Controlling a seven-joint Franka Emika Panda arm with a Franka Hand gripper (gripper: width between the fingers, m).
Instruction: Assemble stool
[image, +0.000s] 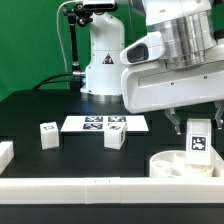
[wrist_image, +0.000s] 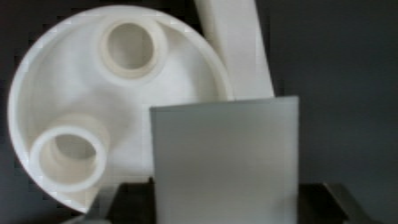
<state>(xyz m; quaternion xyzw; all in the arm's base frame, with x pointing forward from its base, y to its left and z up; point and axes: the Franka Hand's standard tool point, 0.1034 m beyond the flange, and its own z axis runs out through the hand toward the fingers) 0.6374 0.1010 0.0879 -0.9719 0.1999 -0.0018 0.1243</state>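
My gripper (image: 197, 126) is shut on a blocky white stool leg (image: 198, 142) with a tag on its face. It holds the leg upright just above the round white seat (image: 172, 166), which lies on the table at the exterior view's front right. In the wrist view the held leg (wrist_image: 228, 145) fills the middle between the dark fingers (wrist_image: 137, 206). The seat (wrist_image: 89, 95) lies beyond it with two round sockets showing. Two more tagged legs (image: 48, 135) (image: 116, 138) stand loose on the black table.
The marker board (image: 103, 124) lies flat behind the loose legs. A long white border rail (image: 90, 190) runs along the front, with a short piece (image: 5, 155) at the exterior view's left. A white rail (wrist_image: 235, 45) also shows past the seat. The robot base (image: 100, 60) stands at the back.
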